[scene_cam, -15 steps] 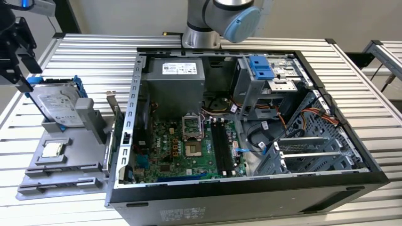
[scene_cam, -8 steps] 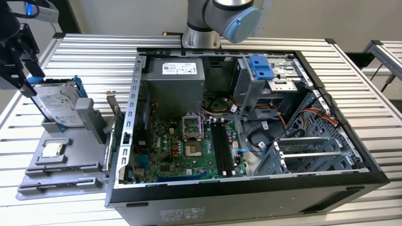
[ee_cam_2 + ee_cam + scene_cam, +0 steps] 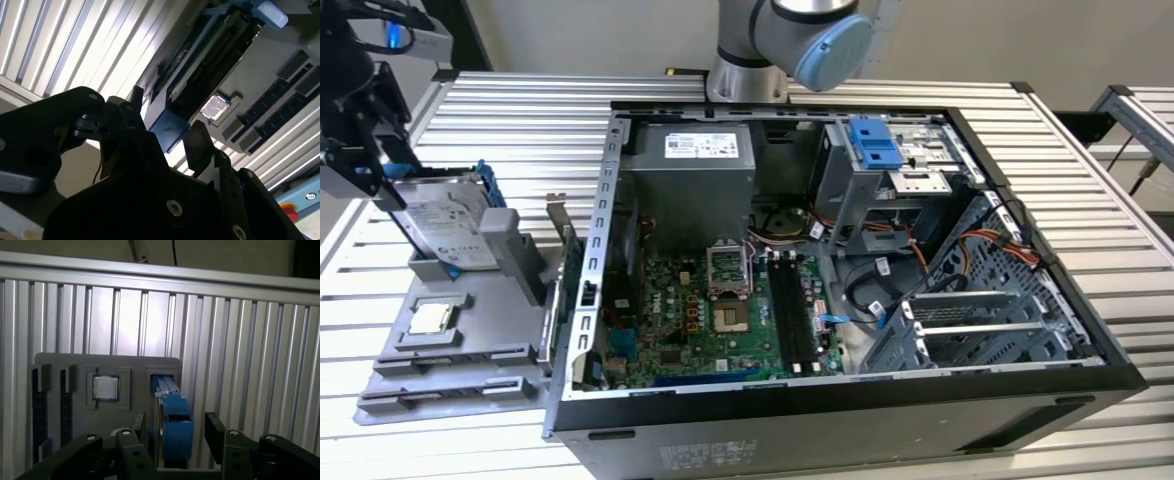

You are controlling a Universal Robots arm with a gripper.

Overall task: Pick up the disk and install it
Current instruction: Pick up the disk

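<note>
Here, claw point(image 3: 176, 422) spread astride disk point(image 3: 172, 407), upright in grey holder point(image 3: 75, 361)

Robotics lab bench: slatted aluminium table point(image 3: 520, 110), opened computer case point(image 3: 854, 425), grey parts tray point(image 3: 474, 352), robot arm point(image 3: 787, 40).

We see the disk point(image 3: 447, 228) standing on edge in a slot of the grey holder point(image 3: 480, 330), leaning slightly; silver body, white label on the broad face, blue rail frame round the edges; not yet lifted. It sits right at the gripper point(image 3: 175, 419), its blue-railed upper edge between the spread fingers point(image 3: 215, 432); in the first wrist view we see a gap between the rail and that finger; the narrow edge faces the tool, the label face turned sideways to it.
</note>
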